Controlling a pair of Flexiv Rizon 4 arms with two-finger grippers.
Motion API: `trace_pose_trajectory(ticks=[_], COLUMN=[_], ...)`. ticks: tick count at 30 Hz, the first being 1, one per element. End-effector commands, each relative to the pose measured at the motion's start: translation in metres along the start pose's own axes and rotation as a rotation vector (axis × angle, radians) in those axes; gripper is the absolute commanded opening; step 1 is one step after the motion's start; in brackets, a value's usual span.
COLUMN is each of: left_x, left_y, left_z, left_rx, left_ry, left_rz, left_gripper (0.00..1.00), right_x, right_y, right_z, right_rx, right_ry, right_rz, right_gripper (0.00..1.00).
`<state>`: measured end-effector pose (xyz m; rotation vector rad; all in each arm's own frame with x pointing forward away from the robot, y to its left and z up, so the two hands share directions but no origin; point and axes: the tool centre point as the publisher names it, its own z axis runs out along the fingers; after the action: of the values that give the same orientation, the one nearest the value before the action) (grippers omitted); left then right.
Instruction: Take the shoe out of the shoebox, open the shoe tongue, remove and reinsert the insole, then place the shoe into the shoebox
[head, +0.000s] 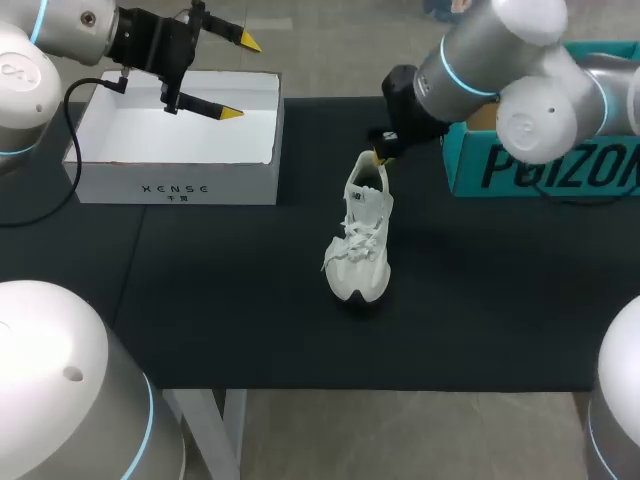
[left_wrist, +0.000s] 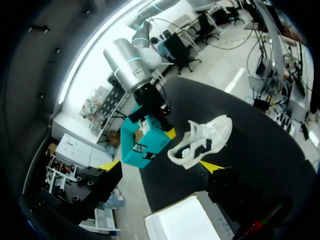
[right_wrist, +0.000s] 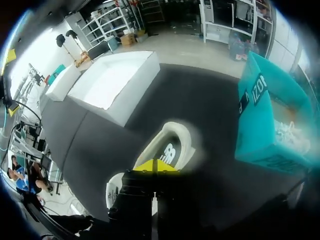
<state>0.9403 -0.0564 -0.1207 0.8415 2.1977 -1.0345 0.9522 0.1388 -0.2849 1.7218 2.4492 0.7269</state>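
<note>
A white sneaker (head: 360, 245) stands upright on the black table mat (head: 200, 300), toe toward me. My right gripper (head: 379, 155) is shut, its yellow tips together in the air above the sneaker's heel. In the right wrist view the joined tips (right_wrist: 156, 165) sit over the shoe's (right_wrist: 172, 145) dark opening. The white shoebox (head: 180, 185) is at the back left with nothing in it. My left gripper (head: 240, 78) hangs open above it, fingers wide. From the left wrist view the sneaker (left_wrist: 205, 140) lies ahead of that gripper (left_wrist: 160, 166), with my right gripper (left_wrist: 169, 133) above its heel.
A teal box (head: 540, 165) stands at the back right, close behind my right arm and beside the sneaker's heel (right_wrist: 265, 115). The white shoebox (right_wrist: 115, 85) lies on the other side of the shoe.
</note>
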Motion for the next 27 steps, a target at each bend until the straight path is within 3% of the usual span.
trace_pose_trajectory(ticks=[1,4,5,8,14,18,27], left_x=[0.000,0.000,0.000,0.000,0.000,0.000,0.000], left_y=[0.000,0.000,0.000,0.000,0.000,0.000,0.000], left_z=[0.000,0.000,0.000,0.000,0.000,0.000,0.000], left_rx=[-0.002,-0.002,-0.002,-0.002,-0.002,-0.002,-0.002], left_ry=[0.000,0.000,0.000,0.000,0.000,0.000,0.000], left_rz=[0.000,0.000,0.000,0.000,0.000,0.000,0.000], left_gripper=[1.00,1.00,1.00,1.00,1.00,1.00,1.00], right_x=[0.005,0.005,0.002,-0.008,-0.021,-0.023,-0.022], right_y=[0.007,0.006,0.006,0.003,-0.003,-0.001,0.005], right_z=[-0.003,0.001,0.007,0.019,0.044,0.056,0.070], right_rx=[0.381,0.387,0.436,0.413,0.345,0.340,0.201], right_ry=[-0.790,-0.749,-0.801,-0.755,-0.625,-0.621,-0.618], right_rz=[-0.026,0.013,0.068,0.176,0.238,0.262,0.243], right_gripper=[0.00,0.00,0.00,0.00,0.00,0.00,0.00])
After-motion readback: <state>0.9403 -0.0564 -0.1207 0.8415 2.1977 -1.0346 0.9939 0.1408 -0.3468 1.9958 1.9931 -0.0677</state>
